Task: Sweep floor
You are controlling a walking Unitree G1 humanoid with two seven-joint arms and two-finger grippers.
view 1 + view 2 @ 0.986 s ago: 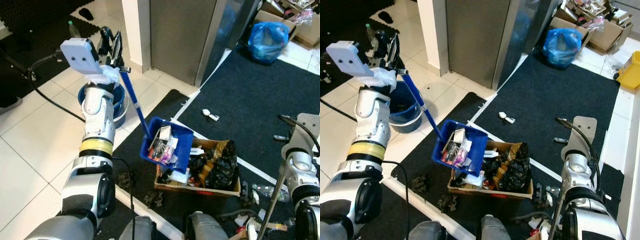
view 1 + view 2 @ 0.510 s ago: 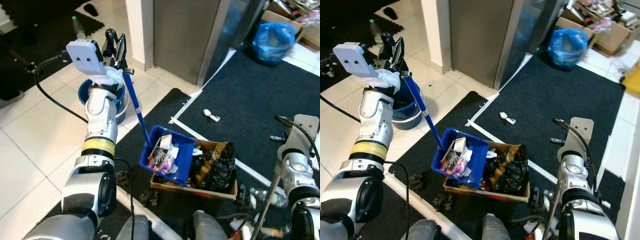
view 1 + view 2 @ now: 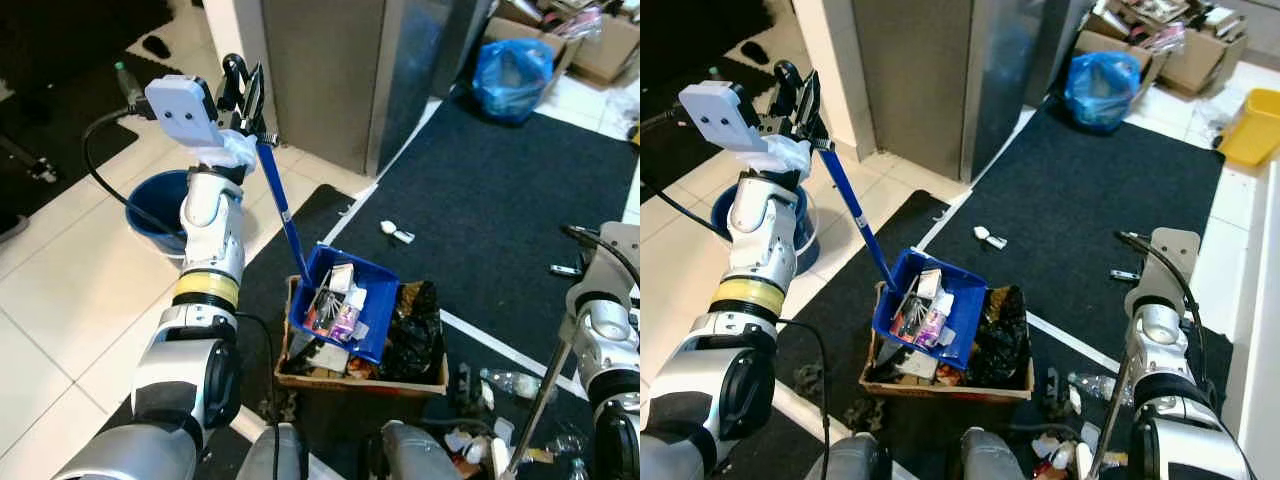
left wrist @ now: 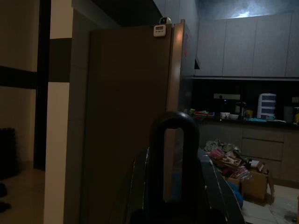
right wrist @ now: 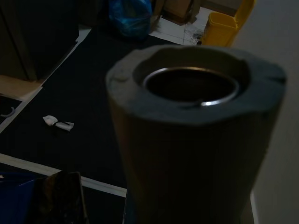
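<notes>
Blue dustpan point(image 3: 350, 312), loaded with litter, hangs over the cardboard box point(image 3: 360, 368). Its handle point(image 3: 280, 207) slopes up to the left gripper point(image 3: 245, 90), jaws apparently pinching it. Right gripper state: cannot tell.

Our left arm point(image 3: 205, 260) is built of rounded silver segments with black joint housings, and a yellow band rings the forearm above a narrow black stripe. A white box-shaped camera module point(image 3: 182, 108) with two small dark dots on its face sits at the wrist, white wrapping bunched beneath it. A thick black cable point(image 3: 100, 165) loops off it to the left, and another black cable runs down beside the lower arm. The left gripper point(image 3: 244, 88) has long, glossy black fingers. Our right arm point(image 3: 1160, 350) is silver too, topped by a pale grey wrist plate point(image 3: 1173, 250) with a thin black cable arching over it.
</notes>
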